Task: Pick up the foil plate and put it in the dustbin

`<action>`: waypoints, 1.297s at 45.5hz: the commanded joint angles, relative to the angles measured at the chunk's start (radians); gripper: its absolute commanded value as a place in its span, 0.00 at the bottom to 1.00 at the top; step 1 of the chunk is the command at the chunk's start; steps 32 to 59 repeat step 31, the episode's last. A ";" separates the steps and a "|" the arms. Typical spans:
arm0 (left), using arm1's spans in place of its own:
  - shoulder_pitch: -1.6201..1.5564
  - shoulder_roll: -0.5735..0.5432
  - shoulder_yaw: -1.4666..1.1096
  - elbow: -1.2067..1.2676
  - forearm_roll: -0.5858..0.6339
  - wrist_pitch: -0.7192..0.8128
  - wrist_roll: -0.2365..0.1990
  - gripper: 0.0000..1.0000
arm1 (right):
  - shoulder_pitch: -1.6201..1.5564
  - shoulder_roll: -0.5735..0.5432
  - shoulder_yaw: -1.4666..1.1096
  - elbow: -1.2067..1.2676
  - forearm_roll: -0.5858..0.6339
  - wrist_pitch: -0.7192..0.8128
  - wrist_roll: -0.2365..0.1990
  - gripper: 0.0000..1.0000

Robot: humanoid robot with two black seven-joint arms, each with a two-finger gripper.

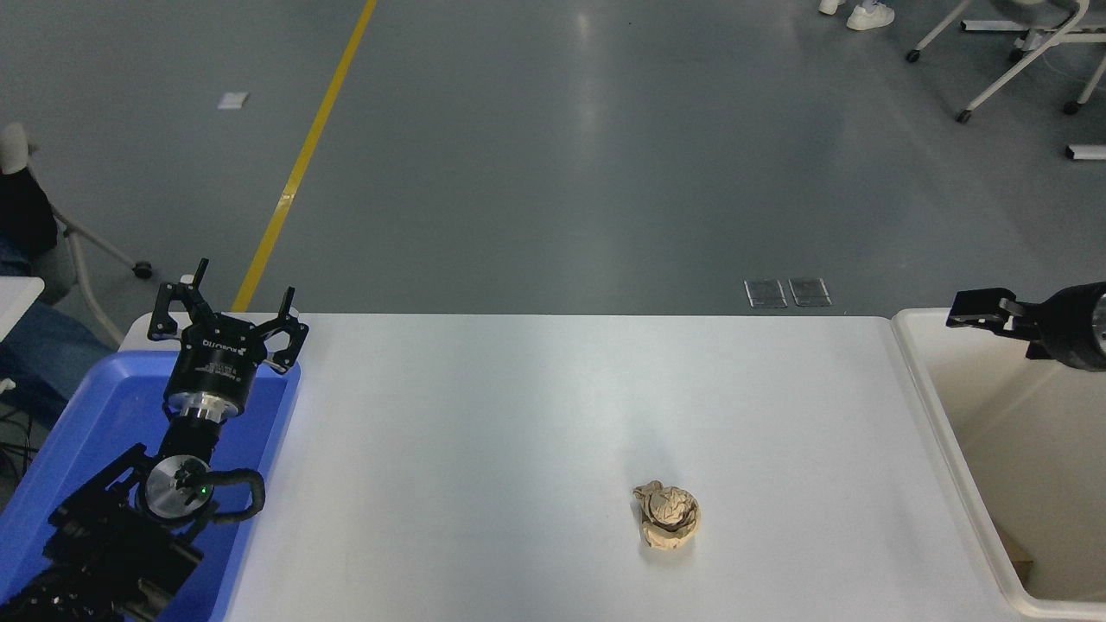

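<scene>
R tool comes in from the right edge, above the far left corner of the dustbin. Only its dark tip and part of the body show; can't tell if it's released or clenched, and nothing is seen in it. The dustbin is a cream plastic tub at the table's right edge, w/ part of it cut off by the frame. The inside that's visible is bare cream wall and floor, plus a small brown scrap near its near left corner. Foil plate isn't visible anywhere in view, so can't say where it lies.

On the white table, a crumpled brown paper ball sits toward the near edge, right of centre, well apart from the dustbin and touching nothing else.

L tool is parked at the table's far left corner, fingers spread apart, empty, pointing away from the camera. Its arm runs back to the near left corner over a blue plastic tray lying along the table's left edge.

Beyond the far edge: grey floor w/ a yellow line, chair legs on castors at far right.
</scene>
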 commanded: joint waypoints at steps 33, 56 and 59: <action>0.002 -0.001 -0.001 0.000 -0.001 0.006 -0.003 1.00 | 0.336 0.500 -0.095 0.110 0.436 0.286 -0.001 1.00; 0.002 -0.001 -0.001 0.000 -0.001 0.006 -0.003 1.00 | 0.336 0.500 -0.095 0.110 0.436 0.286 -0.001 1.00; 0.002 -0.001 -0.001 0.000 -0.001 0.006 -0.003 1.00 | 0.336 0.500 -0.095 0.110 0.436 0.286 -0.001 1.00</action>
